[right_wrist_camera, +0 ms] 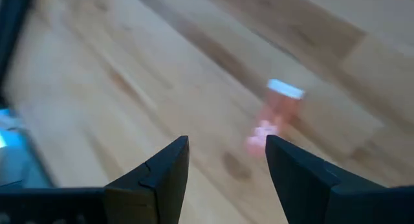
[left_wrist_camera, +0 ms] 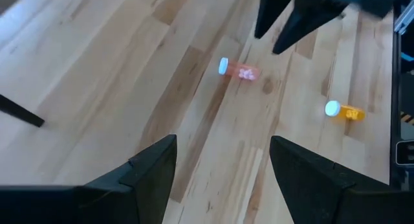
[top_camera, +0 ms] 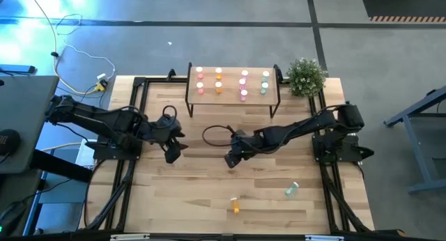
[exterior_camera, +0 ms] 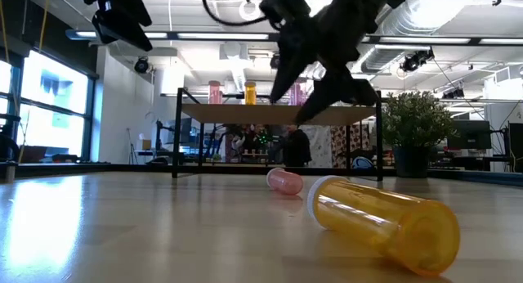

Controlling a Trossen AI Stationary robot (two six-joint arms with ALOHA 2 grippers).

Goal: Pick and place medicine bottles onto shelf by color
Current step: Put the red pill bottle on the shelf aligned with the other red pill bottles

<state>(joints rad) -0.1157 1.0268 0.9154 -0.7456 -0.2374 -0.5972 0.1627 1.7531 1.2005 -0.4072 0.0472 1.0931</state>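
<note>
A pink bottle (right_wrist_camera: 278, 114) lies on its side on the table just ahead of my right gripper (right_wrist_camera: 226, 154), which is open and hovers above it near the table's middle (top_camera: 230, 161). The bottle also shows in the left wrist view (left_wrist_camera: 239, 71) and the low view (exterior_camera: 284, 181). My left gripper (top_camera: 173, 154) is open and empty above the table, left of the right one. An orange bottle (top_camera: 235, 206) and a teal bottle (top_camera: 291, 190) lie on their sides near the front. The shelf (top_camera: 231, 95) at the back carries several upright pink, orange and teal bottles.
A small potted plant (top_camera: 306, 75) stands at the back right beside the shelf. A black cable on my right arm loops through the air in front of the shelf. Black frame rails (top_camera: 125, 178) run along the table's left and right sides.
</note>
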